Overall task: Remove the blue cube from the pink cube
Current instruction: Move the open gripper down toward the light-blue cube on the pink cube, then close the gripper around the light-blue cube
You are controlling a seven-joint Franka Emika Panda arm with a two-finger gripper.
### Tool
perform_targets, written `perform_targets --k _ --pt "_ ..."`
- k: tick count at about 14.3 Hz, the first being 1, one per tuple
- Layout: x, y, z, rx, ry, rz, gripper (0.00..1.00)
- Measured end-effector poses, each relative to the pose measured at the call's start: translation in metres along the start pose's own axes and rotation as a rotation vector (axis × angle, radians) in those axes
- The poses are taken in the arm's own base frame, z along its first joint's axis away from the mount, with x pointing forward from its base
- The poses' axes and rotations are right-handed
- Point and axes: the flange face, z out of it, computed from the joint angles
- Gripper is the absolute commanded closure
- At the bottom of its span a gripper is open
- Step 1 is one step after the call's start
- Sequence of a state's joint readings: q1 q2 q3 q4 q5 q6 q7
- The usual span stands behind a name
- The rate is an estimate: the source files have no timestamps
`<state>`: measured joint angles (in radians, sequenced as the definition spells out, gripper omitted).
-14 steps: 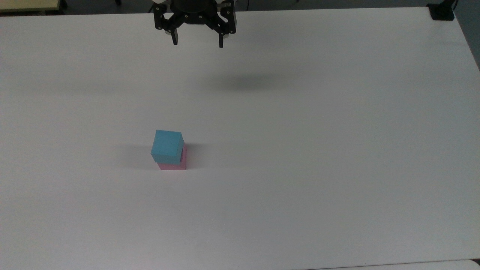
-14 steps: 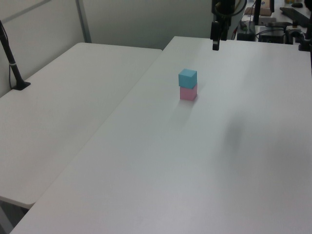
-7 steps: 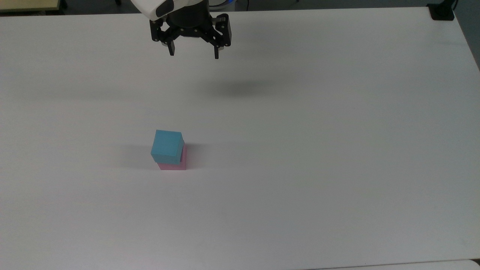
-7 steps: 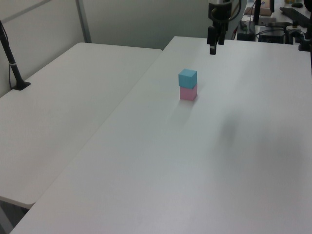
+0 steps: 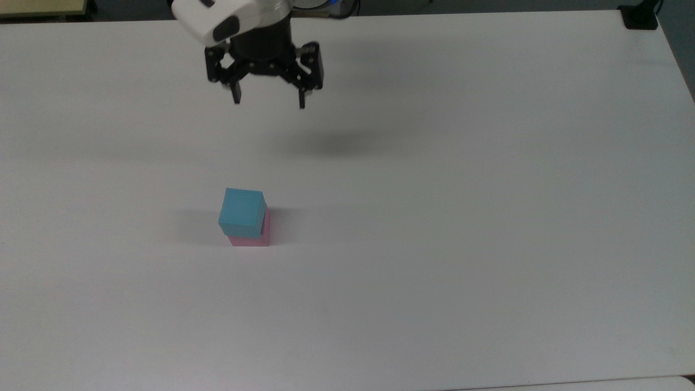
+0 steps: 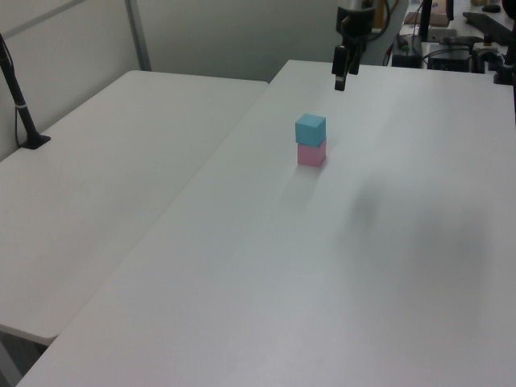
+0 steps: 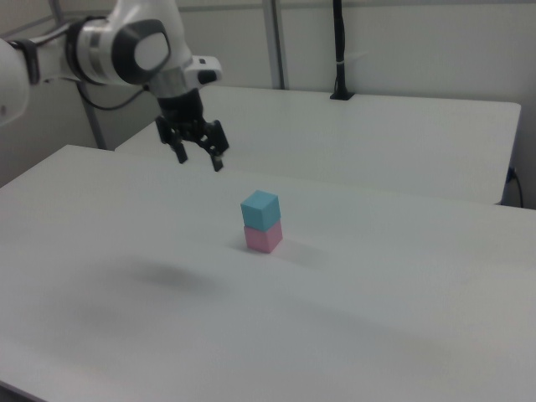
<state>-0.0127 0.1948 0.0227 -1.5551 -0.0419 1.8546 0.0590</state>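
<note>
The blue cube (image 5: 242,212) (image 6: 310,128) (image 7: 260,208) sits stacked on the pink cube (image 5: 251,238) (image 6: 311,154) (image 7: 263,238) on the white table (image 5: 434,217), slightly offset from it. My gripper (image 5: 269,102) (image 6: 339,84) (image 7: 199,159) hangs in the air, open and empty, well above and beyond the stack, toward the top view's upper edge. Its two black fingers (image 5: 236,95) point down at the table. The pink cube's top is covered by the blue cube.
A second white table (image 6: 105,161) adjoins in the left view's left, with a black post (image 6: 20,105) on it. In the top view a black clamp (image 5: 640,16) sits at the table's far right corner. My arm's shadow (image 5: 331,142) lies on the tabletop.
My gripper has travelled toward the stack, downward and slightly left in the top view, still open. The two cubes have not moved.
</note>
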Motion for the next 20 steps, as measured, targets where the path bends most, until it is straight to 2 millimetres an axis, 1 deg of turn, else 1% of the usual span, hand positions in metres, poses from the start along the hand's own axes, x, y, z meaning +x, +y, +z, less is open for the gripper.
perform_targets --k 2,5,6,8,9,10,12,16,17,19,20 --pt "0.013 0.008 0.024 -0.017 0.019 0.005 0.00" --pt "0.031 0.014 0.062 -0.023 0.057 0.008 0.00" --pt "0.039 0.015 0.084 -0.023 0.073 0.007 0.00" --pt "0.047 0.016 0.110 -0.042 0.085 -0.005 0.00" --pt "0.050 0.020 0.121 -0.054 0.087 -0.007 0.00" --pt "0.052 0.025 0.127 -0.062 0.090 -0.004 0.00" --pt "0.054 0.033 0.135 -0.069 0.098 0.006 0.00" --pt "0.061 0.034 0.149 -0.067 0.101 0.037 0.00" --pt "0.063 0.032 0.153 -0.065 0.109 0.049 0.15" --pt "0.065 0.028 0.159 -0.062 0.115 0.067 0.57" --pt "0.065 0.028 0.159 -0.062 0.116 0.070 0.71"
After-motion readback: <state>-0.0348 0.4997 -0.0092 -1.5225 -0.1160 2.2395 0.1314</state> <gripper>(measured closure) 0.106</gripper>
